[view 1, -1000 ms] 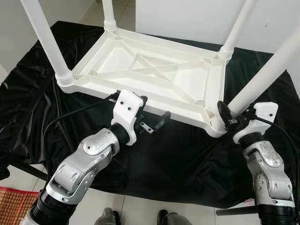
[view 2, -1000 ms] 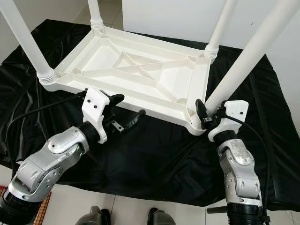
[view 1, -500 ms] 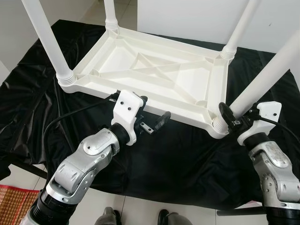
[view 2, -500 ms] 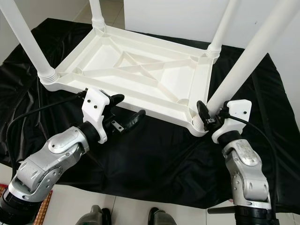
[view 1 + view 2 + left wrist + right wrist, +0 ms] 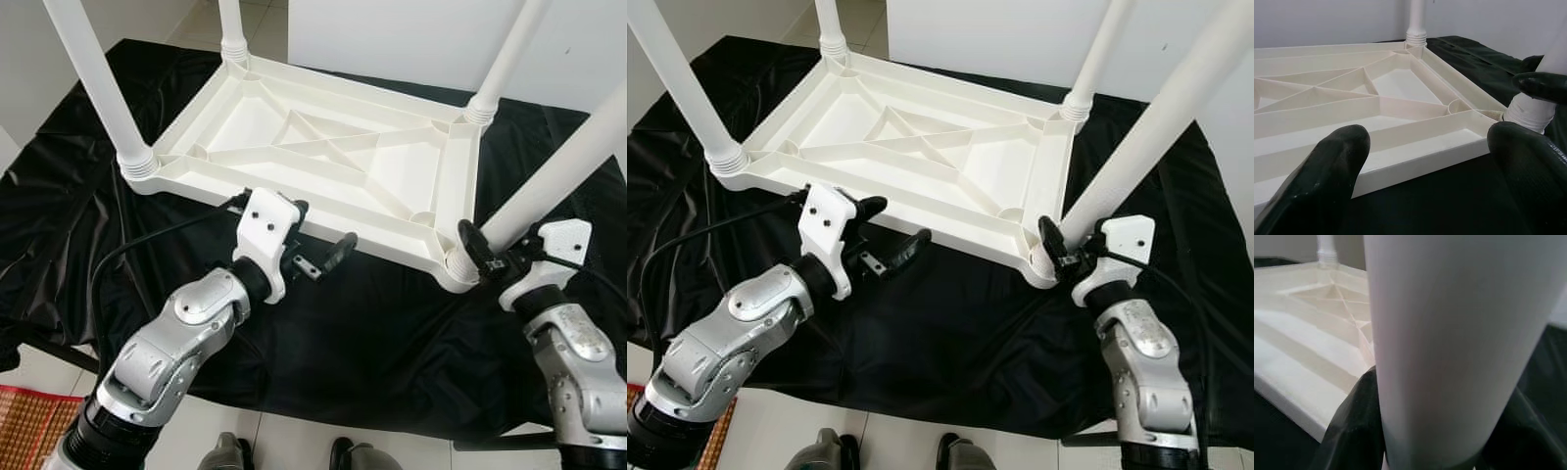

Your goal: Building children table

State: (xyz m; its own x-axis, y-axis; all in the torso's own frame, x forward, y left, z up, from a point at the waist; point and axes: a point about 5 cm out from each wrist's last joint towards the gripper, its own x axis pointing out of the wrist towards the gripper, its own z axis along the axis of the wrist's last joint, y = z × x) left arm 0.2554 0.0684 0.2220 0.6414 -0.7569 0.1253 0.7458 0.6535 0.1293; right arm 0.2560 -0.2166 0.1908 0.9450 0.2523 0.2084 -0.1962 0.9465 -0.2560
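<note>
While the white tabletop [image 5: 323,162] lies upside down on the black-draped surface [image 5: 372,333], the right end effector [image 5: 490,257] grips the base of the near-right leg [image 5: 558,171] at about 4 o'clock of the frame, fingers closed around it. That leg's long axis leans up and away toward 1 o'clock, so seating it looks to be the right arm's job. At 7 o'clock, the left end effector [image 5: 318,235] hovers spread wide, empty, just beside the near rim.

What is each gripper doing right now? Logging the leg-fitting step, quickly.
Left gripper: open, holding nothing, near the tabletop edge.
Right gripper: shut on the table leg.
</note>
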